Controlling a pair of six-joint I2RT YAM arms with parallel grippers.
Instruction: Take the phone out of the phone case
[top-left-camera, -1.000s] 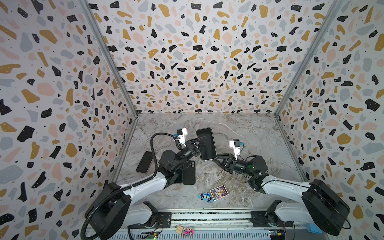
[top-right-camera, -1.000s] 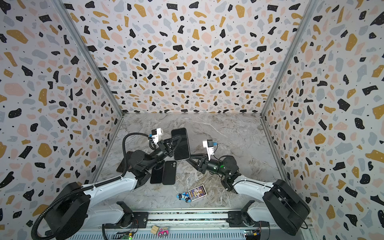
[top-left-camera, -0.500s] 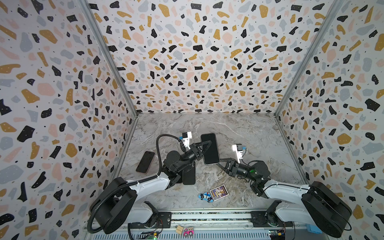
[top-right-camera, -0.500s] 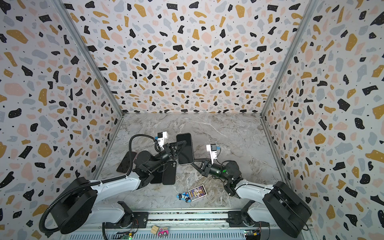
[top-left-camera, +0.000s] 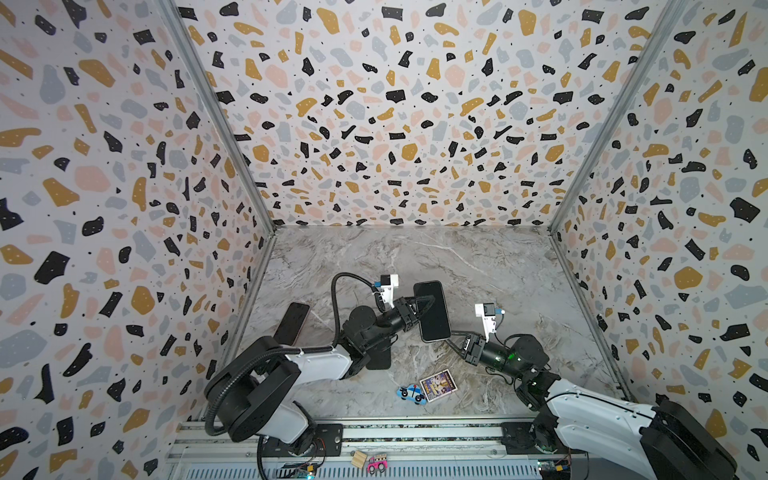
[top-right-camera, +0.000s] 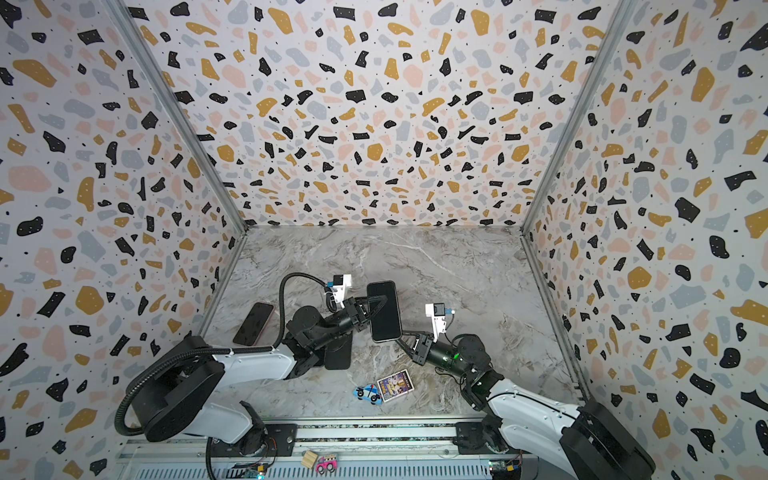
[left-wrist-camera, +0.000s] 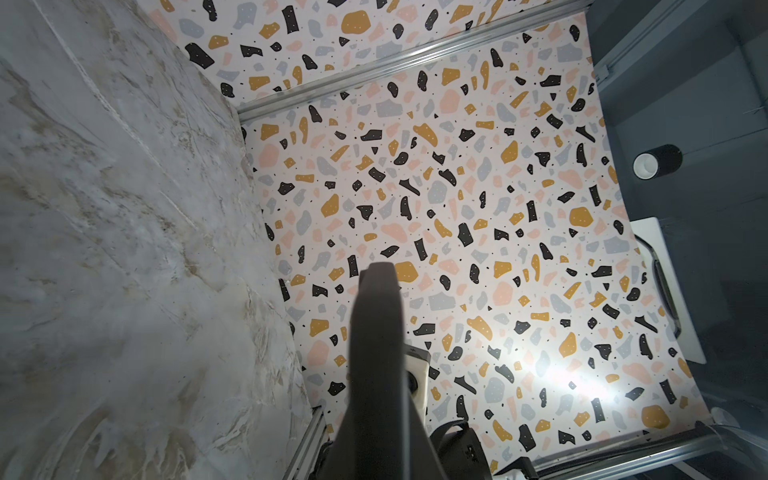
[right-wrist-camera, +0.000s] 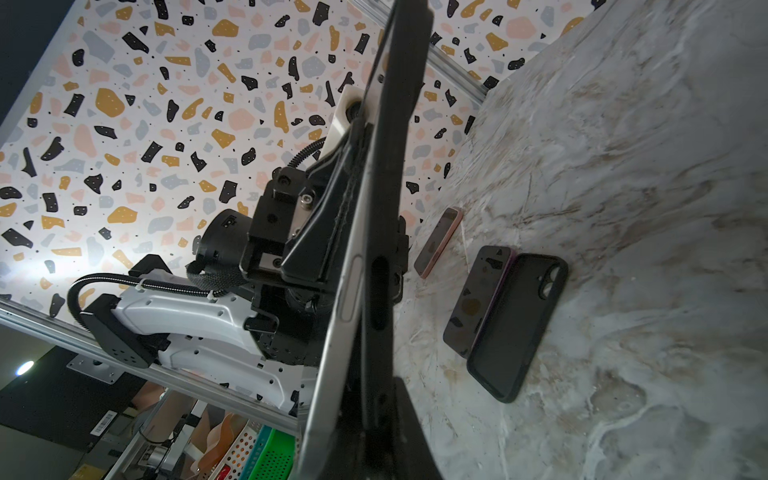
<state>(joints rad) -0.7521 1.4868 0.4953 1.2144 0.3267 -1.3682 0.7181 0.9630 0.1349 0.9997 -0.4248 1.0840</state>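
Right fingers partly hidden behind phone, card print too small to read

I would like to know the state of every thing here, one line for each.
phone: in the air, partly out of its case.
case: peeled away along one side of the phone.
left gripper: jaws shut on the phone.
right gripper: jaws shut on a corner of the phone.
spare black case: flat on the table, looks empty.
purple-edged phone: flat, screen dark.
pink phone: flat, screen dark.

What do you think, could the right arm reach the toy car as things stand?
Probably not yet: the right gripper is shut on the cased phone, as is the left gripper; otherwise nothing blocks the toy car.
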